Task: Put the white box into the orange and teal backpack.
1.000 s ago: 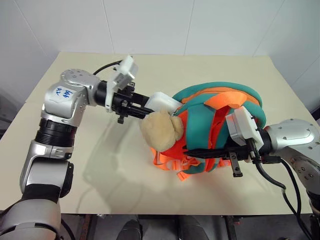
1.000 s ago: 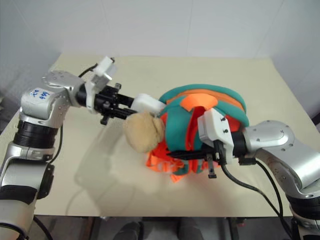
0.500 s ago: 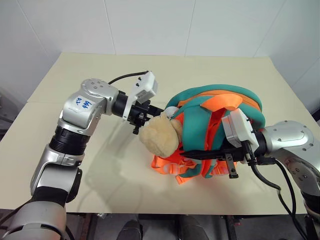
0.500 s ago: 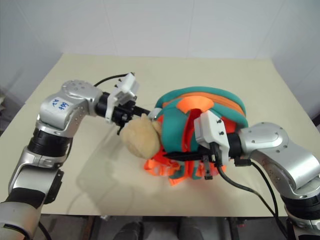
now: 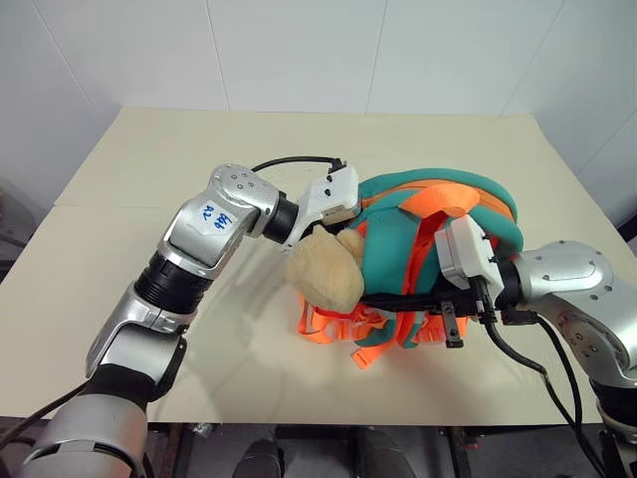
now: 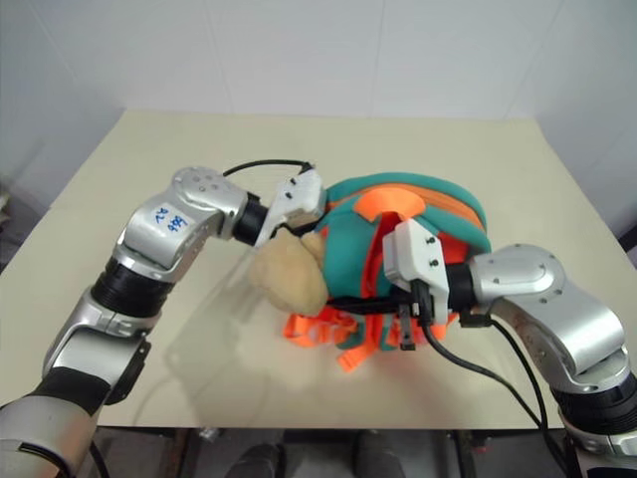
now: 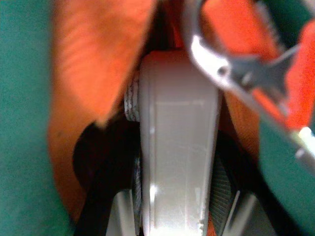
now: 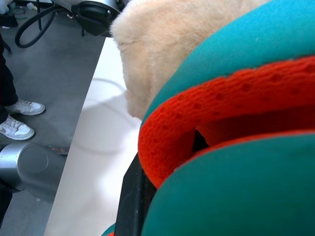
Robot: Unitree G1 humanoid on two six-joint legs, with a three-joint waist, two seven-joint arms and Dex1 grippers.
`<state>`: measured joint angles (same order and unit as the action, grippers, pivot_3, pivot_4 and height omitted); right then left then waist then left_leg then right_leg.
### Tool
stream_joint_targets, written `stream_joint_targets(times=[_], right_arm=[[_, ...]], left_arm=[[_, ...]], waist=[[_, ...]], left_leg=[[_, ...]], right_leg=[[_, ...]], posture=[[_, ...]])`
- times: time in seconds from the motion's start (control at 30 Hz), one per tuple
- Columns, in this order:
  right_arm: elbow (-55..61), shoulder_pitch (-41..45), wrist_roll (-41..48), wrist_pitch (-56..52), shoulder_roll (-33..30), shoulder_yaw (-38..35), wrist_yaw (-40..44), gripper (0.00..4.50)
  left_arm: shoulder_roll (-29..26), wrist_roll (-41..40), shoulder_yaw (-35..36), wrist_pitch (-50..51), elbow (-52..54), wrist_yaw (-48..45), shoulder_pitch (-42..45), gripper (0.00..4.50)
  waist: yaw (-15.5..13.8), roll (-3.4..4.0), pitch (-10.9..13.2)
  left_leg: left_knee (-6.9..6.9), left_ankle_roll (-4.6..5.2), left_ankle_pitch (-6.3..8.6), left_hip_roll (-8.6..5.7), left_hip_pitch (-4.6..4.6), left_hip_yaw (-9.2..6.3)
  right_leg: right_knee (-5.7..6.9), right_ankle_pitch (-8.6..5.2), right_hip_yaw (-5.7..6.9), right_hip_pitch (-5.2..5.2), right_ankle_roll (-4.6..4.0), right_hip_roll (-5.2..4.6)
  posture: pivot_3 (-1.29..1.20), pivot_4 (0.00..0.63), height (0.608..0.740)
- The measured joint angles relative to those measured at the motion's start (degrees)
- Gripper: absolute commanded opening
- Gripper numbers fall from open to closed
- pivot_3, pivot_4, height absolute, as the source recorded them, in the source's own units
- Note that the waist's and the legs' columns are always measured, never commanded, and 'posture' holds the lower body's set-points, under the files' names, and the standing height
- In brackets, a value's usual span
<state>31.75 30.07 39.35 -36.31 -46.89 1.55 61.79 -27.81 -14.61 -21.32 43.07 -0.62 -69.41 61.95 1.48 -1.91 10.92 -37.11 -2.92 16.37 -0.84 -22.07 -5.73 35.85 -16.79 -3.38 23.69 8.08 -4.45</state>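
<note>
- The white box is clamped between the left gripper's fingers, pushed inside the backpack mid-table.
- The backpack's edge is pinched by the closed right gripper.

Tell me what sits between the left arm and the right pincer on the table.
In the eye views, the backpack with its tan plush toy lies between them; the toy is on the left arm's side, and the right pincer grips the backpack's lower edge.

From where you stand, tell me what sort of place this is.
Probably a robot test room: a plain beige table against bare white wall panels, a backpack on it, and someone's sneakers on the grey floor beside.
</note>
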Motion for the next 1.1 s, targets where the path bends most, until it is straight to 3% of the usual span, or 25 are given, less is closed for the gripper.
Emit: stream_joint_targets(times=[0.07,0.4,0.87,1.1], right_arm=[[-0.2,0.0,0.0,0.1,0.2,0.1,0.0,0.51],[-1.3,1.1,-1.1,0.2,0.7,1.1,0.0,0.51],[-3.4,2.1,-2.6,0.3,0.9,1.9,-0.2,0.51],[-4.0,2.1,-2.9,0.3,0.9,1.9,-0.2,0.51]], left_arm=[[-0.1,0.0,0.1,0.0,0.3,0.1,-0.2,1.34],[-3.0,-0.7,1.0,0.1,1.7,-1.4,-1.6,4.38],[-10.0,-6.4,9.5,0.7,0.2,-5.8,-0.3,4.46],[-14.3,-10.5,12.0,5.0,5.2,-6.4,-0.6,4.46]], waist=[[0.0,0.0,0.0],[0.1,0.01,0.0],[0.0,0.04,0.0],[0.1,0.05,0.0]], left_leg=[[-0.02,0.0,0.0,0.0,0.01,0.0],[0.02,0.0,0.0,0.01,0.01,0.0],[0.04,0.02,0.01,0.0,-0.07,-0.01],[0.05,0.03,0.02,0.01,-0.07,-0.01]], right_leg=[[0.0,0.0,-0.01,-0.01,0.0,0.0],[0.02,0.0,-0.01,0.01,0.0,0.0],[-0.05,0.0,0.02,0.03,0.01,-0.01],[-0.05,0.0,0.02,0.03,0.01,-0.01]], posture=[[0.0,0.15,0.74],[0.0,0.15,0.74],[0.0,0.15,0.74],[0.0,0.15,0.74]])
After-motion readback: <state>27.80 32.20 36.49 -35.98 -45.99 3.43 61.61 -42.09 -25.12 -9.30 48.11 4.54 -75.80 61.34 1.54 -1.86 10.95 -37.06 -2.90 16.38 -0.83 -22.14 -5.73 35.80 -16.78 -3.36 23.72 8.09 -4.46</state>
